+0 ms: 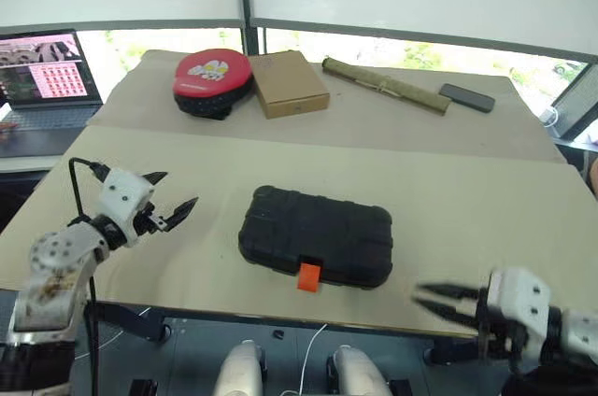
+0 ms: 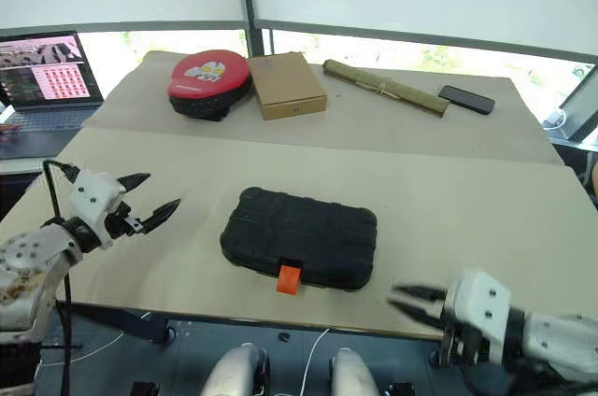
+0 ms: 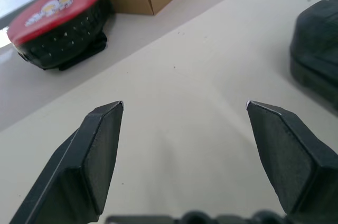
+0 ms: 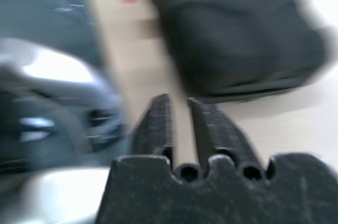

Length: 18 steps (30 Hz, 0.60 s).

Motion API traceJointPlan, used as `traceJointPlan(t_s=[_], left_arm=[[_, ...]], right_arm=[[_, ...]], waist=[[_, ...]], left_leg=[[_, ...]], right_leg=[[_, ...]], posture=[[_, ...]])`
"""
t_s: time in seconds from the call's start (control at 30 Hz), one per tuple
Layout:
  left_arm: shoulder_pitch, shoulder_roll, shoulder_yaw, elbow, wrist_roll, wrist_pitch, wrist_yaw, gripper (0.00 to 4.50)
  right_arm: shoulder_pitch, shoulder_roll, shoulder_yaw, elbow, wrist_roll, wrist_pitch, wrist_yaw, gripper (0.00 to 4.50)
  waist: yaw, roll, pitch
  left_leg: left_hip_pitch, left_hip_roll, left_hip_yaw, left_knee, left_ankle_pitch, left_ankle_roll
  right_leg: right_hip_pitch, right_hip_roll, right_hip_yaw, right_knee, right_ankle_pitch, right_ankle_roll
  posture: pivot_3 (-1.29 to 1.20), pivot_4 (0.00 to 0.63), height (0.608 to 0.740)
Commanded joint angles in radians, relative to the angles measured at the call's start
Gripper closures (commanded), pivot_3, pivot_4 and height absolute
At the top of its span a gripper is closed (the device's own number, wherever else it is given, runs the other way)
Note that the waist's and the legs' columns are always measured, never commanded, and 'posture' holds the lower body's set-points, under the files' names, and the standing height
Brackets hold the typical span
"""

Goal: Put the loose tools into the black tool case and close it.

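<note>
Beige table (image 1: 486,200) under bright windows; laptop (image 1: 47,74) cut off at far left. Black tool case (image 1: 316,237) shut, near centre — contents hidden. Left gripper (image 1: 174,192) spread wide, empty; right gripper (image 1: 432,302) blurred, pinched shut, empty.

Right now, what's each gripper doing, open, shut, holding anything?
Left gripper: open, fingers wide apart, holding nothing.
Right gripper: shut, fingers nearly together, holding nothing.
</note>
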Motion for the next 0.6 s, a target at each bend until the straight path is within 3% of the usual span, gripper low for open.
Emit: traceJointPlan(t_s=[0.03, 0.07, 0.2, 0.33, 0.43, 0.6], left_arm=[[-0.149, -0.015, -0.109, 0.165, 0.069, -0.134, -0.096, 1.57], [-0.209, -0.032, -0.151, 0.231, 0.095, -0.174, -0.124, 1.72], [-0.37, -0.092, -0.245, 0.423, 0.164, -0.302, -0.18, 3.24], [-0.492, -0.163, -0.346, 0.563, 0.242, -0.421, -0.231, 4.4], [-0.516, -0.184, -0.376, 0.597, 0.256, -0.46, -0.279, 4.4], [-0.444, -0.143, -0.386, 0.488, 0.197, -0.421, -0.438, 4.4]], right_arm=[[-0.098, -0.005, 0.113, 0.019, -0.047, 0.028, 0.007, 4.5], [-0.144, 0.001, 0.166, 0.038, -0.074, 0.03, 0.005, 4.5], [-0.266, 0.026, 0.288, 0.09, -0.132, 0.045, -0.003, 4.5], [-0.405, 0.079, 0.382, 0.187, -0.227, 0.06, -0.06, 4.5], [-0.484, 0.126, 0.383, 0.258, -0.267, 0.077, -0.127, 4.5], [-0.575, 0.185, 0.322, 0.369, -0.302, 0.082, -0.221, 4.5]], waist=[[-0.004, -0.001, -0.001], [-0.006, -0.002, -0.001], [-0.007, -0.003, -0.001], [-0.003, -0.003, -0.001], [-0.004, -0.003, -0.001], [-0.009, -0.003, -0.001]], left_leg=[[-0.003, 0.001, 0.0, 0.0, 0.001, 0.001], [-0.003, 0.0, 0.0, 0.0, 0.003, 0.005], [-0.011, -0.002, 0.0, 0.0, 0.004, 0.008], [-0.015, -0.001, -0.001, 0.0, 0.004, 0.008], [-0.015, -0.002, -0.001, 0.0, 0.003, 0.008], [-0.015, -0.002, -0.001, 0.0, 0.003, 0.008]], right_leg=[[0.003, 0.001, 0.0, -0.003, 0.004, 0.0], [0.003, 0.0, 0.0, -0.003, 0.006, -0.003], [-0.002, 0.002, 0.001, -0.004, 0.012, 0.004], [-0.005, 0.003, 0.0, -0.004, 0.011, 0.005], [-0.005, 0.002, 0.001, -0.005, 0.011, 0.005], [-0.005, 0.002, 0.001, -0.004, 0.011, 0.005]], posture=[[0.0, 0.15, 0.74], [0.0, 0.15, 0.74], [0.0, 0.15, 0.74], [0.0, 0.15, 0.74], [0.0, 0.15, 0.74], [0.0, 0.15, 0.74]])
